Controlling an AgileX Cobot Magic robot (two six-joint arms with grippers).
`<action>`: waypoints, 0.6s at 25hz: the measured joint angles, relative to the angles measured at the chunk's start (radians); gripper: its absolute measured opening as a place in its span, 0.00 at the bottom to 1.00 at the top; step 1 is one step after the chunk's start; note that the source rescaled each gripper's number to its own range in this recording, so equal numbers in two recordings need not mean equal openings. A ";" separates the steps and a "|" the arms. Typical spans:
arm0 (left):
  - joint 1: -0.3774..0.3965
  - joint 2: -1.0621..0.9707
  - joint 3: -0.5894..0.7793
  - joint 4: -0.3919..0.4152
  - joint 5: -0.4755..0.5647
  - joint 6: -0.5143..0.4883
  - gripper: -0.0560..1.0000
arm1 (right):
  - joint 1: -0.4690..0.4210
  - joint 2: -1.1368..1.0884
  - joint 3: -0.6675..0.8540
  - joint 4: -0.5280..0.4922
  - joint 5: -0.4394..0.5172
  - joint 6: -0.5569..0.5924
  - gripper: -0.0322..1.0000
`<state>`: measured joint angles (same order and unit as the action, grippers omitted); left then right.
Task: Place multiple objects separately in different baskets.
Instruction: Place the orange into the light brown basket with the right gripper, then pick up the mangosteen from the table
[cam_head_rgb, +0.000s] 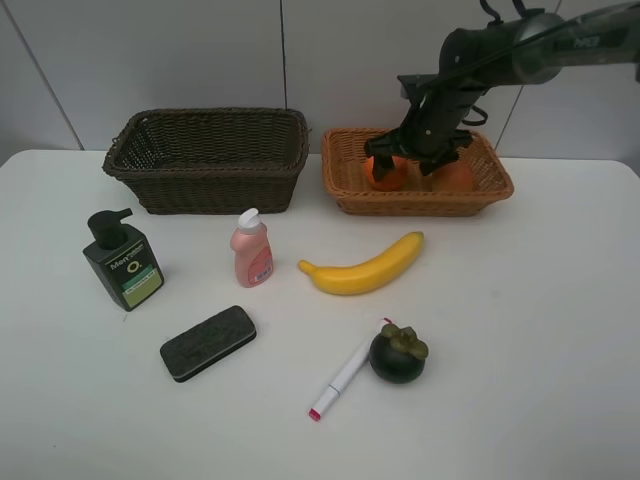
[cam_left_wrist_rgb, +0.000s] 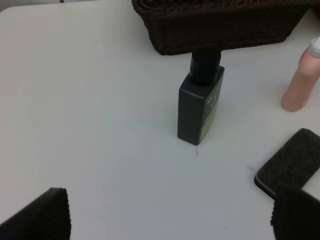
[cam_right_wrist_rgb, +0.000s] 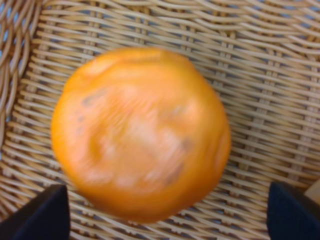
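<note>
R claw (cam_head_rgb: 418, 157) spread wide over orange (cam_right_wrist_rgb: 140, 132) in tan basket (cam_head_rgb: 345, 190), red-orange fruit (cam_head_rgb: 455, 177) beside, gap clear in wrist cam and high cam, L claw (cam_left_wrist_rgb: 170, 215) wide, empty, pump bottle (cam_left_wrist_rgb: 197, 110) ahead

High camera overlooks the table (cam_head_rgb: 520, 330); right wrist looks closely down into tan basket (cam_right_wrist_rgb: 250, 60)

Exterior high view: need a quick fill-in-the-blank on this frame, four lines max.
The light basket holds ____ round fruits.
The right gripper hangs over it, jaws ____.
The marker lies beside the dark ____.
The pump bottle stands ____.
Missing: two; open; mangosteen; upright.
</note>
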<state>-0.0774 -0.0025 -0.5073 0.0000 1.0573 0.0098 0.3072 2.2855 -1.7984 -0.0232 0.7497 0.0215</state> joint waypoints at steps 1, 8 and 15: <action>0.000 0.000 0.000 0.000 0.000 0.000 1.00 | 0.000 -0.003 0.000 -0.001 0.000 0.000 0.98; 0.000 0.000 0.000 0.000 0.000 0.000 1.00 | 0.000 -0.104 0.000 -0.001 0.069 0.000 0.98; 0.000 0.000 0.000 0.000 0.000 0.000 1.00 | 0.006 -0.307 -0.003 -0.002 0.357 0.000 0.98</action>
<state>-0.0774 -0.0025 -0.5073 0.0000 1.0573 0.0098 0.3128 1.9787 -1.8016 -0.0249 1.1070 0.0220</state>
